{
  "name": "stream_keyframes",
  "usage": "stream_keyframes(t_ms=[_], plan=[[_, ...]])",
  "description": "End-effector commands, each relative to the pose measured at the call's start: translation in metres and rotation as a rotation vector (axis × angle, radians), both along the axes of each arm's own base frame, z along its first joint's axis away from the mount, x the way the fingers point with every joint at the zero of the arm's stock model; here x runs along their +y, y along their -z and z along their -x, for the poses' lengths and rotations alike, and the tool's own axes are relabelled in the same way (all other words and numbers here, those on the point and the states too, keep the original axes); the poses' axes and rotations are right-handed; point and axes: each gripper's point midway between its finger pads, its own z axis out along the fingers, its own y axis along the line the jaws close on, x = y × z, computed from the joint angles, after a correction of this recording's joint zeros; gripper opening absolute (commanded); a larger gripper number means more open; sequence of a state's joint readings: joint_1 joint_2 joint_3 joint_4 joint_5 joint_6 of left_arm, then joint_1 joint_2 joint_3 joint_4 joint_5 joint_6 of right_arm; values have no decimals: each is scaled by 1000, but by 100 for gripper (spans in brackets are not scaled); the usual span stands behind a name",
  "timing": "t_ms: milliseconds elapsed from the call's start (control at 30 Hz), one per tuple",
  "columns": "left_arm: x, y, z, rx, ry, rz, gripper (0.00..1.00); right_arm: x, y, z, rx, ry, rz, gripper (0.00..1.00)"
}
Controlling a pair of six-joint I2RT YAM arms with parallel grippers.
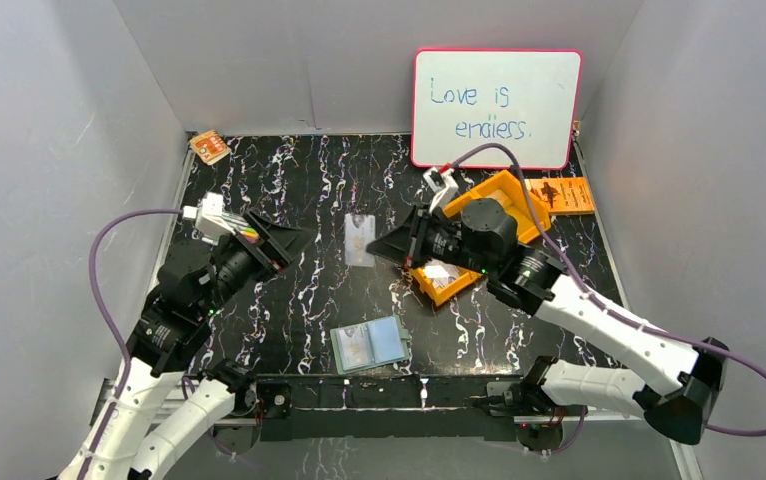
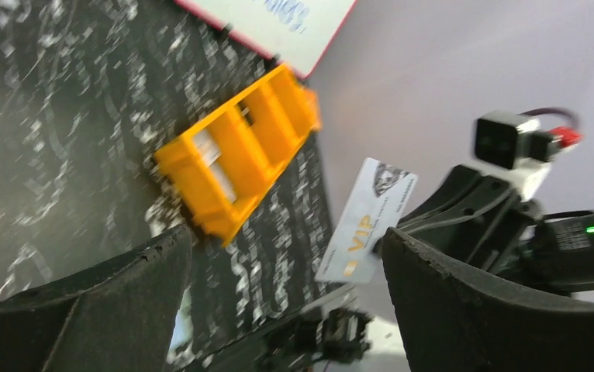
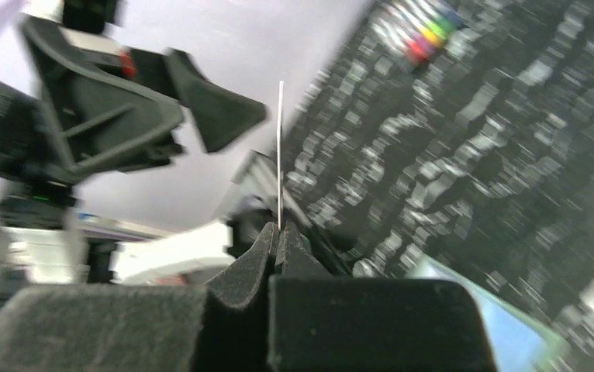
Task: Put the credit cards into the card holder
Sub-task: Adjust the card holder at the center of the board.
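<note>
One pale credit card (image 1: 359, 240) with gold "VIP" print (image 2: 367, 221) hangs above the table's middle. My right gripper (image 1: 379, 250) is shut on its edge, and in the right wrist view the card shows edge-on (image 3: 281, 155), rising from the pinched fingertips (image 3: 280, 229). My left gripper (image 1: 299, 240) stands open just left of the card, with nothing between its fingers (image 2: 284, 236). The sage-green card holder (image 1: 369, 345) lies open near the front edge, its grey-blue inside up (image 3: 511, 329). More pale cards (image 1: 442, 275) rest in the orange tray.
The orange compartment tray (image 1: 499, 190) sits right of centre behind the right gripper. An orange booklet (image 1: 564, 193) lies beyond it. A whiteboard (image 1: 496, 108) leans on the back wall. A small orange packet (image 1: 209, 146) sits at the back left corner.
</note>
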State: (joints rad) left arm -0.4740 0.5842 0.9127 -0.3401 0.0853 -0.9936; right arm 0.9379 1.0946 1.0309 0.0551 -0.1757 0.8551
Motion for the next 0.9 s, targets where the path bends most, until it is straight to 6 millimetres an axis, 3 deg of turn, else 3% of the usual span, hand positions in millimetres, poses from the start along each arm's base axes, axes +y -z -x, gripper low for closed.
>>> stream_keyframes(t_ms=[0, 100, 200, 367, 600, 867], plan=[[-3, 86, 25, 227, 140, -222, 88, -63, 112, 11, 92, 62, 496, 0], [-9, 136, 39, 372, 207, -248, 88, -78, 154, 31, 163, 2, 586, 0], [-12, 166, 46, 455, 250, -274, 88, -74, 169, 48, 196, -83, 554, 0], [-20, 199, 53, 547, 344, -376, 86, -54, 183, 58, 259, -164, 487, 0], [-39, 245, 73, 648, 413, -580, 83, -29, 205, 51, 330, -159, 461, 0], [-39, 283, 87, 728, 433, -730, 77, -48, 229, 55, 393, -65, 503, 0]])
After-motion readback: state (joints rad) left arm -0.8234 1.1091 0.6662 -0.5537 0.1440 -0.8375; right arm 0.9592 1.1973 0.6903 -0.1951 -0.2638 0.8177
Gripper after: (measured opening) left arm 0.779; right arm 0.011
